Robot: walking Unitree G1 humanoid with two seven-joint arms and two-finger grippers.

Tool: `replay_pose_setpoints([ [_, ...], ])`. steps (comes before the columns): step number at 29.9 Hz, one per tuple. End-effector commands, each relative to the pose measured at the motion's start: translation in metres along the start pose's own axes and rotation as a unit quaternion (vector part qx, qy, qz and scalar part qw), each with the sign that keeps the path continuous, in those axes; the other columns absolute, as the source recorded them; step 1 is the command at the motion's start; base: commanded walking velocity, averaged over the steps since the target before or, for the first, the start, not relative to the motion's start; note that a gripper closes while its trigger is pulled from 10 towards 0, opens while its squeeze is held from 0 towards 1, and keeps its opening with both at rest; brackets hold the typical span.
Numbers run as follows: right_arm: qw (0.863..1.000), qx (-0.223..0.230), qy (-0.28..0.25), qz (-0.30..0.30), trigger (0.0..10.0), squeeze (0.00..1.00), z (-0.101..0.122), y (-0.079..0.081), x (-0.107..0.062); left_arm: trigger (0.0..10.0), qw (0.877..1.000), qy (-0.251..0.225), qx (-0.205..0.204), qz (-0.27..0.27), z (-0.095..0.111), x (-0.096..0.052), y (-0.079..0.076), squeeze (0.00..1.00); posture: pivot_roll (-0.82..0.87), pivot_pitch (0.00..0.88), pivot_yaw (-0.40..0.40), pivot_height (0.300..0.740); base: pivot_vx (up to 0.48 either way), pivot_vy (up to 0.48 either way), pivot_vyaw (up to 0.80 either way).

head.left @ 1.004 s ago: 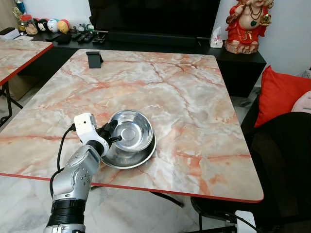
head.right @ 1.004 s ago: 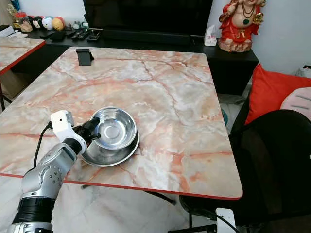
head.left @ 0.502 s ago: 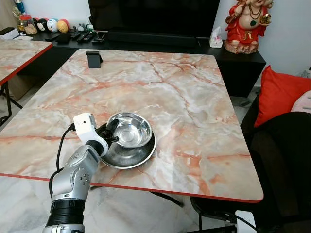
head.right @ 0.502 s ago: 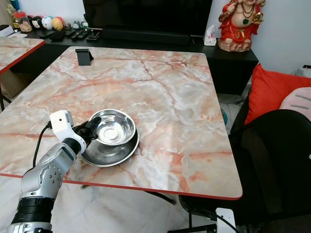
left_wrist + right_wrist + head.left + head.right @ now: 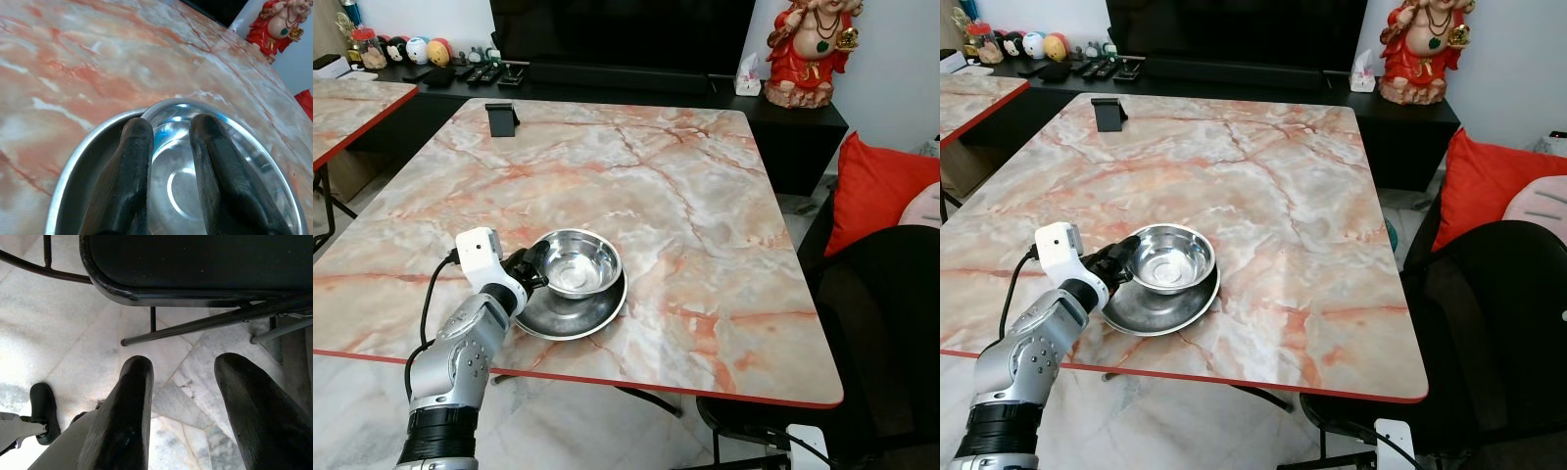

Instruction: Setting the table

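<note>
light: even, bright | glare: bowl (image 5: 576, 262) sheen | focus: head views sharp | right wrist: bright

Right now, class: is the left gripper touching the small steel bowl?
Touching. The left wrist view shows the left gripper astride the small steel bowl's rim, one finger outside it, the other inside, the two apart.

Bowl (image 5: 576, 262) sits in plate (image 5: 570, 311) on table (image 5: 705, 225) at 7 o'clock – stand (image 5: 502, 118) far at 11, statue (image 5: 810, 51) at 1.
</note>
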State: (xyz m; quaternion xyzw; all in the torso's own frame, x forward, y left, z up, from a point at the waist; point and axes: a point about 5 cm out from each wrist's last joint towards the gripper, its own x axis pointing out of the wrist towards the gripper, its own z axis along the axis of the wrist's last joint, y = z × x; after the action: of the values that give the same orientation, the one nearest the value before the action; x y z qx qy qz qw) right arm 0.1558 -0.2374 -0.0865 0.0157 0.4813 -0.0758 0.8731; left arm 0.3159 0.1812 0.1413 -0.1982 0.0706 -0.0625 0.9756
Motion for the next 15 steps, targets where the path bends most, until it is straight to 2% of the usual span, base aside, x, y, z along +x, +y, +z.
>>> replay_pose_setpoints([
  [1,1.000,0.001,0.000,-0.002,10.0,0.00,0.001,-0.002,0.000,10.0,1.000,-0.004,0.012,-0.003,0.007,-0.004,0.000,0.00,0.11,0.000,-0.037,0.727,0.000,0.000,0.00],
  [10,1.000,0.002,0.001,-0.003,10.0,0.00,0.001,-0.002,0.000,10.0,0.999,-0.015,0.044,0.000,0.016,-0.006,0.002,0.00,0.11,0.000,-0.038,0.727,0.000,0.000,0.00],
  [15,1.000,0.002,0.001,-0.004,10.0,0.00,0.001,-0.002,0.000,10.0,0.996,-0.030,0.050,-0.068,0.027,-0.003,-0.017,0.00,0.11,0.000,-0.037,0.727,0.000,0.000,0.00],
])
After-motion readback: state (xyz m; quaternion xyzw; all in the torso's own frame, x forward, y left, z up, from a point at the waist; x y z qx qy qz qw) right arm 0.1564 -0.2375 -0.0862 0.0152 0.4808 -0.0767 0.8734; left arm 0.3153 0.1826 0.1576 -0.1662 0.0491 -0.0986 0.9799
